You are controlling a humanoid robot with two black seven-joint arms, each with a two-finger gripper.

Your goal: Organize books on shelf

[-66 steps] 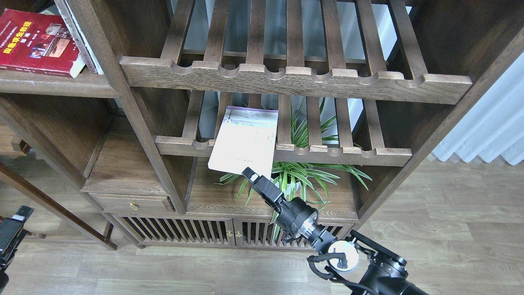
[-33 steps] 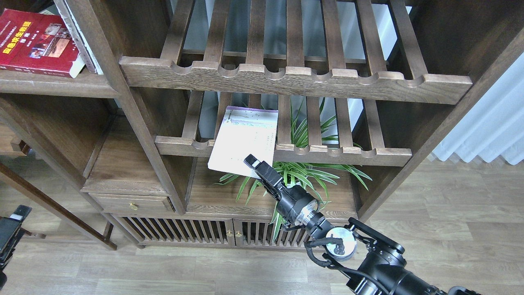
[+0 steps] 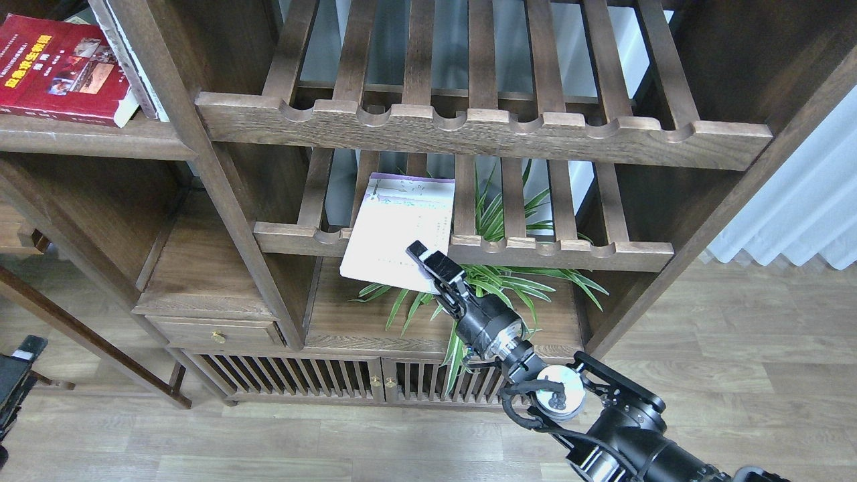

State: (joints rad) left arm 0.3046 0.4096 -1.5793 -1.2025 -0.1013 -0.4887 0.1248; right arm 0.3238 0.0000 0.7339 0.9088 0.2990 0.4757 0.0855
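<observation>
The thin white-lavender book (image 3: 400,227) lies flat on the lower slatted rack, its front end hanging over the notched rail. My right gripper (image 3: 422,254) is at the book's front right corner, one fingertip over the cover; I cannot tell how its fingers stand. The thick red book (image 3: 57,67) lies on the solid brown shelf (image 3: 100,138) at upper left. A dark-edged book (image 3: 127,57) leans beside it, seen edge-on. My left gripper (image 3: 20,365) is low at the left edge, seen only in part.
An upper slatted rack (image 3: 482,130) overhangs the lower rack (image 3: 556,253). A potted spider plant (image 3: 495,284) stands on the board under the white book, right by my right wrist. A vertical post (image 3: 221,201) separates the left bay from the racks.
My right gripper has moved up and forward, from below the white book's front edge to over its front right corner. The left gripper has shifted slightly left. The books have not moved.
</observation>
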